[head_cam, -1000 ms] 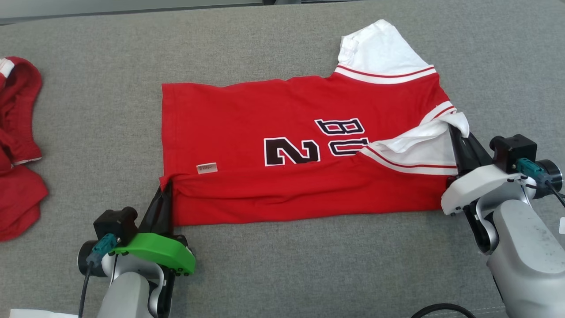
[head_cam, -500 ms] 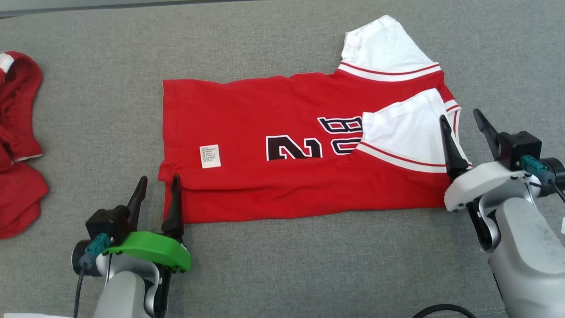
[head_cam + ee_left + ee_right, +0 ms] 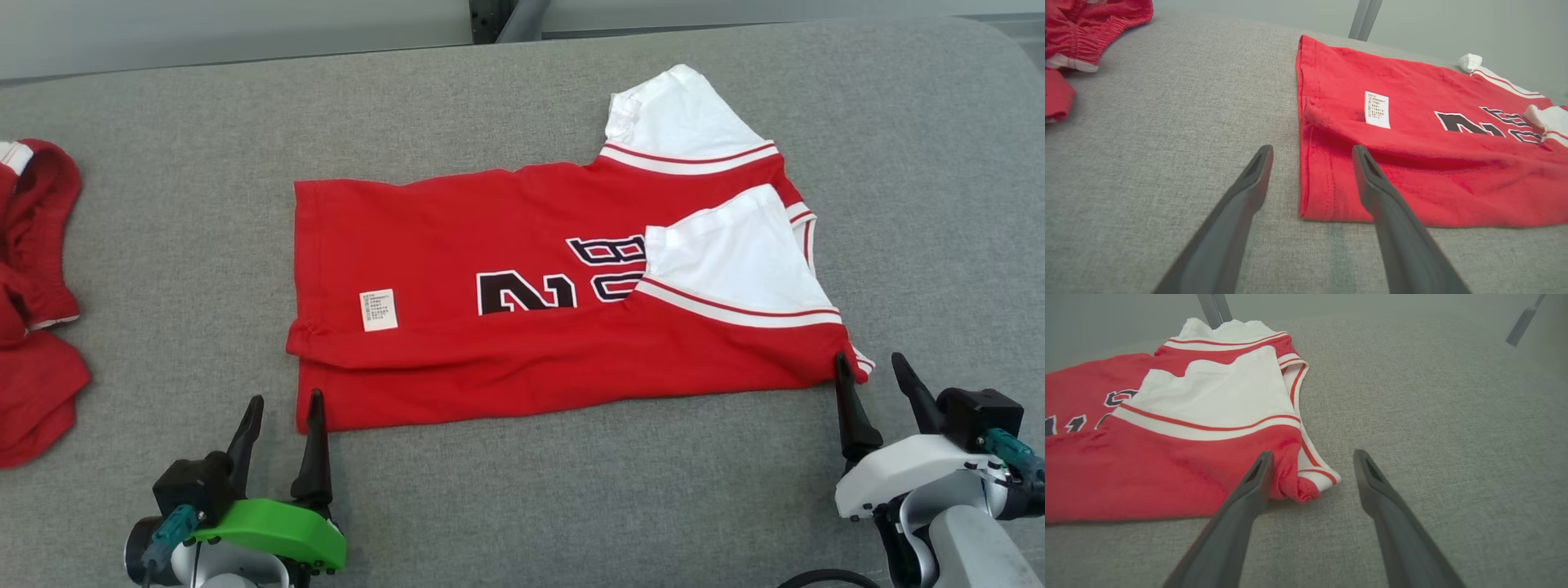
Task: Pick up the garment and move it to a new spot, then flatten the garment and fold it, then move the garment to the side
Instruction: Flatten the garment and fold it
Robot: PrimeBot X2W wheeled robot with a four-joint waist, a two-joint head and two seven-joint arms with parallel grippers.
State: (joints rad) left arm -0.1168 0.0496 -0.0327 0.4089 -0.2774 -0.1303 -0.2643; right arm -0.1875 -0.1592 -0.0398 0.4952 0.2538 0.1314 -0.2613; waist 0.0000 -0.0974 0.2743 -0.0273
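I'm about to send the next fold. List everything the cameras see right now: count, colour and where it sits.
jersey: one, red with white sleeves and dark lettering, lying mid-surface, near edge folded over, one sleeve folded onto the chest
label: one, white, on the jersey near its left end
second garment: one, red with white trim, crumpled at the surface's left edge
surface: one, grey fabric, under everything
post: one, dark grey, beyond the surface's far edge
left gripper: one, dark fingers on a green mount, open, by the jersey's near left corner, holding nothing
right gripper: one, dark fingers on a white mount, open, by the jersey's near right corner, holding nothing
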